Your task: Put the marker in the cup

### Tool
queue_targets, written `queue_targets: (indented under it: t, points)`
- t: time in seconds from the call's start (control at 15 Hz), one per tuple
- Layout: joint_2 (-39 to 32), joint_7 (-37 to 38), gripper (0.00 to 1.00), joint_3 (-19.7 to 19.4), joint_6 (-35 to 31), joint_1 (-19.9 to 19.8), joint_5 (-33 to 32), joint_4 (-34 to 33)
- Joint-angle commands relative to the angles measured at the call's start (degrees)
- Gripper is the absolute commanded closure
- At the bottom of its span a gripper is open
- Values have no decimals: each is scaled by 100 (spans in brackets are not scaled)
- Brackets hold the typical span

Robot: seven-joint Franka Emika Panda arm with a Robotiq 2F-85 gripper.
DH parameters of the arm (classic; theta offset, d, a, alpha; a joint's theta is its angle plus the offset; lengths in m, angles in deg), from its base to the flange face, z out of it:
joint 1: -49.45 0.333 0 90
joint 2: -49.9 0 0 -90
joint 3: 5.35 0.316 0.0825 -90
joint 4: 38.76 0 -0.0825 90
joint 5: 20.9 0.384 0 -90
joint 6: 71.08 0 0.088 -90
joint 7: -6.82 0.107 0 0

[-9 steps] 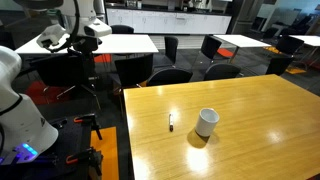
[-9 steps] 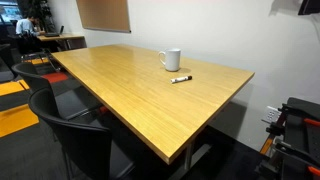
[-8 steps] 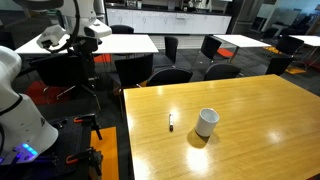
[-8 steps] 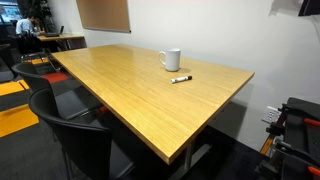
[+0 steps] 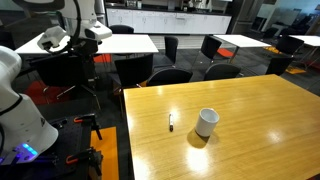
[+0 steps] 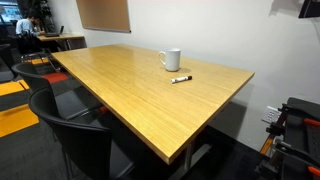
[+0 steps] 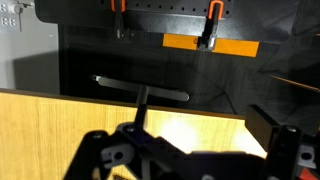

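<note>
The white cup point(image 5: 206, 122) stands upright on the wooden table point(image 5: 250, 150). It also shows in an exterior view point(image 6: 171, 59). The black-capped marker point(image 5: 170, 122) lies flat on the table a short way beside the cup, apart from it, and shows in the other exterior view too point(image 6: 181, 78). My gripper point(image 5: 97, 31) hangs high up, off the table's end and far from both. In the wrist view the gripper point(image 7: 180, 140) is open and empty over the table's edge point(image 7: 60, 110). Cup and marker are out of the wrist view.
Black office chairs point(image 5: 170, 76) stand at the table's far side. The robot's base point(image 5: 20, 110) stands off the table's end. Other tables point(image 5: 100, 45) fill the room behind.
</note>
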Motion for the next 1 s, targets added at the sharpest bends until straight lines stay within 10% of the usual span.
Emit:
queue_targets:
  t: [0.0,0.93]
  points:
    - [-55,-1,0,13,-163,-25,-108,-31]
    - [-1341,-828,0,-268,-1886,-345,-1741,-564]
